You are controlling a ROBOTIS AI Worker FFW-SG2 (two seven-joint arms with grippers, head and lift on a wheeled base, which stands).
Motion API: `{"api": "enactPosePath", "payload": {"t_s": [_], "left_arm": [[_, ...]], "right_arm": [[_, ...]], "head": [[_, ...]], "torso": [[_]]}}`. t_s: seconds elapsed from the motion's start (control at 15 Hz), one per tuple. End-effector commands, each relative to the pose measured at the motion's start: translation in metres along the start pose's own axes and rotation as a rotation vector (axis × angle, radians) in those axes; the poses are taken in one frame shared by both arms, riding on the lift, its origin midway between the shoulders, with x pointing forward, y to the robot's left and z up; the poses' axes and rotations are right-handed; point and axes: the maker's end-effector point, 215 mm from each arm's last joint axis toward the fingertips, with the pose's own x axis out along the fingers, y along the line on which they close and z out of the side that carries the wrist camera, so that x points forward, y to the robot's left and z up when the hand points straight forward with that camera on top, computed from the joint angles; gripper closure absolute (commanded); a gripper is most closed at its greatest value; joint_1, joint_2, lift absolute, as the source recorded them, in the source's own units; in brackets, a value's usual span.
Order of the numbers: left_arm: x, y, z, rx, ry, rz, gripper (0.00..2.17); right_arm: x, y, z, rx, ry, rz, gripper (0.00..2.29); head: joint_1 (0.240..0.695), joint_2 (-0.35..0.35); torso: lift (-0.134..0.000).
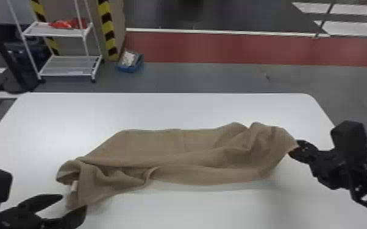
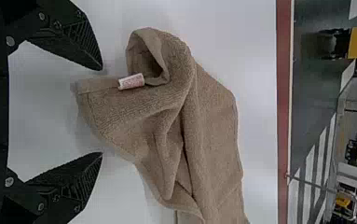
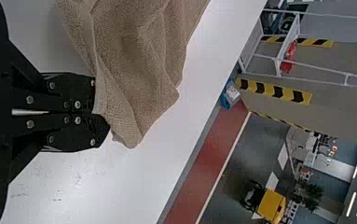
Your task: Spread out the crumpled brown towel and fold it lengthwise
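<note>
Label on towel edge, print illeg.; R gripper holds opp. end.

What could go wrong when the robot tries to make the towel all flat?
The left gripper is open around the corner near the white tag, so it might close badly and miss it. The right gripper pinches just a little bit of the towel, which could slip out if pulled hard. And the end by the tag is curled over, so lumps might stay.
</note>
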Motion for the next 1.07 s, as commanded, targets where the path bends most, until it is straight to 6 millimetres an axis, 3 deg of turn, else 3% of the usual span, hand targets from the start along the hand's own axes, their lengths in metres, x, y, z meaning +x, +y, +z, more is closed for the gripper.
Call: {"api": "enactPosePath", "payload": {"t_s": [0.0, 0.27, 0.6, 1.0], "left_arm": [[0.007, -0.005, 0.012, 0.042, -0.044, -0.01, 0.27], [0.017, -0.011, 0.004, 0.07, -0.016, -0.012, 0.27], [0.016, -0.009, -0.005, 0.065, -0.001, -0.001, 0.27], [0.024, -0.026, -0.011, 0.061, 0.006, -0.019, 0.28]], "right_arm": [[-0.001, 0.0, 0.001, 0.005, 0.002, -0.002, 1.47], [-0.005, -0.003, -0.001, 0.009, 0.005, -0.01, 1.47], [-0.005, -0.002, -0.002, 0.013, 0.007, -0.007, 1.47], [-0.005, -0.003, -0.003, 0.015, 0.007, -0.01, 1.47]], "head": [[0.695, -0.061], [0.695, -0.08], [0.695, -0.087], [0.695, -0.102]], "torso": [[-0.124], [-0.124], [-0.124], [-0.124]]}}
